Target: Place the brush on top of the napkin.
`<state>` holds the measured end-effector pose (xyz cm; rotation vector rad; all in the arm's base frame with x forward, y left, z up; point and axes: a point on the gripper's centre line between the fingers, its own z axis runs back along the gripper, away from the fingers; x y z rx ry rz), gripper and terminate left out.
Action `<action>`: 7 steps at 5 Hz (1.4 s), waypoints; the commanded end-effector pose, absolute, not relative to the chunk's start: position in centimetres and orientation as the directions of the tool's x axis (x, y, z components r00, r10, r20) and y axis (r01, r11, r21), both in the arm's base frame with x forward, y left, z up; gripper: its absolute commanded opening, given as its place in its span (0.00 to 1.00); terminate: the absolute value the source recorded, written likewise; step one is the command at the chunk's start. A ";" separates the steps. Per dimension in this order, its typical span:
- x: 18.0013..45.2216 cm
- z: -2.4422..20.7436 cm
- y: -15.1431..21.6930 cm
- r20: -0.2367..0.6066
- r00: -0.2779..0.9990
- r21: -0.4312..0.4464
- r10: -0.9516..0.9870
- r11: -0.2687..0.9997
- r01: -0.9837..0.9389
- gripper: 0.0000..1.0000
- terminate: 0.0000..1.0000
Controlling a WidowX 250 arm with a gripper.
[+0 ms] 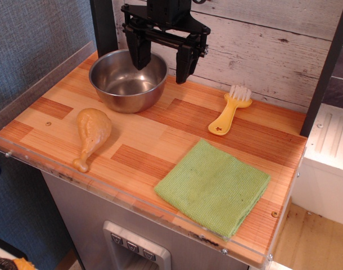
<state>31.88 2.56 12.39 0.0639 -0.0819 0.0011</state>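
Observation:
The yellow brush (228,112) with white bristles lies flat on the wooden table at the back right, bristles toward the wall. The light-green napkin (214,187) lies folded flat at the front right, a short gap in front of the brush. My gripper (162,63) hangs open and empty high at the back, above the right rim of the steel bowl, well left of the brush. Its two black fingers (185,64) point down.
A steel bowl (128,80) stands at the back left. A tan toy drumstick (91,134) lies at the front left. A clear plastic rim (36,76) edges the table (143,140). A white-plank wall stands behind, and a dark post (326,67) at the right.

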 end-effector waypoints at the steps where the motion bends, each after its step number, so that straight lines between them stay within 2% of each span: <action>1: 31.9 12.4 2.6 0.082 0.997 0.064 -0.001 0.998 -0.004 1.00 0.00; 2: 33.6 11.4 2.5 0.148 0.988 0.030 0.048 0.998 -0.053 1.00 0.00; 3: 36.1 9.2 0.9 0.271 0.962 -0.073 0.036 0.997 -0.017 1.00 0.00; 4: 38.4 6.9 -1.0 0.295 0.955 -0.049 -0.007 0.999 0.022 1.00 0.00; 6: 39.4 5.6 -3.7 0.239 0.960 -0.010 -0.142 0.989 0.149 1.00 0.00; 7: 40.4 4.9 -4.8 0.215 0.965 -0.007 -0.150 0.988 0.155 1.00 0.00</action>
